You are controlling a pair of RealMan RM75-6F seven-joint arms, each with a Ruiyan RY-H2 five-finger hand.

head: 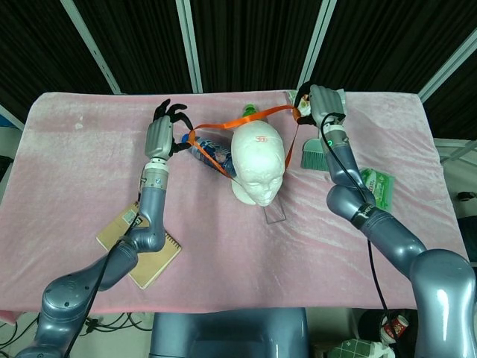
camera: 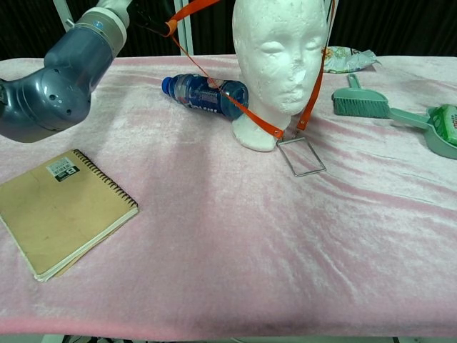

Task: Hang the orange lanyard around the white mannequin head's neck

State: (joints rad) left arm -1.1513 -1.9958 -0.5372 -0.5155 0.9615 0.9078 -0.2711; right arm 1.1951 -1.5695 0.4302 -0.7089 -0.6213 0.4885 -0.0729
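The white mannequin head (head: 258, 168) stands upright mid-table, also seen in the chest view (camera: 280, 50). The orange lanyard (head: 223, 128) is stretched as a loop around it. Its upper strap runs behind the crown and its lower straps (camera: 246, 114) come down past both cheeks to the clear badge holder (camera: 301, 156), which lies on the cloth by the base. My left hand (head: 162, 134) pinches the strap to the left of the head. My right hand (head: 317, 104) grips it at the back right. The chest view shows only my left arm (camera: 64, 78).
A blue bottle (camera: 207, 93) lies just left of the head's base, and a green-capped bottle (head: 251, 113) stands behind it. A spiral notebook (camera: 61, 211) lies front left. A teal brush (camera: 360, 103), a dustpan (camera: 418, 123), a green pack (camera: 448, 118) and a snack packet (camera: 346, 61) sit on the right.
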